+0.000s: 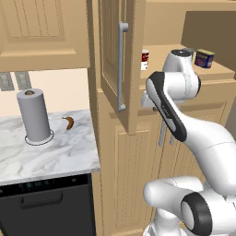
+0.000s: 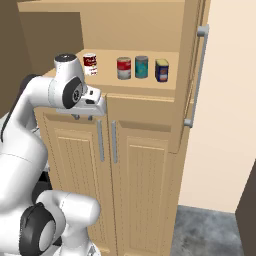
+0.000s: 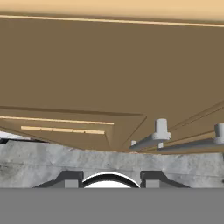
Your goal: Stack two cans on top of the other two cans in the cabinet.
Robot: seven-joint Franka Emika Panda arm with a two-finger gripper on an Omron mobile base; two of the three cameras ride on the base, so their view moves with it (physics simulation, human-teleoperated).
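On the open shelf of the cabinet (image 2: pixel 145 87) stand a red-and-white can (image 2: pixel 90 64), a second red-and-white can (image 2: pixel 123 68), a slim teal can (image 2: pixel 141 66) and a squat navy tin (image 2: pixel 161 70), all upright and apart. From the left base view, one red-and-white can (image 1: pixel 144 60) and the navy tin (image 1: pixel 204 58) show past the arm. The cabinet door (image 2: pixel 192 75) hangs open with its grey bar handle (image 2: pixel 196 75). My gripper (image 2: pixel 82 118) points down in front of the shelf edge, right of the leftmost can and left of the other three. Its fingertips (image 3: pixel 72 179) stand apart, holding nothing.
Two lower cabinet doors with grey handles (image 2: pixel 100 140) sit below the shelf; the hand view looks down them to the grey floor (image 3: pixel 43 162). Left of the open door (image 1: pixel 115 69) is a marble counter (image 1: pixel 60 152) with a paper towel roll (image 1: pixel 33 115) and a brown banana (image 1: pixel 68 122).
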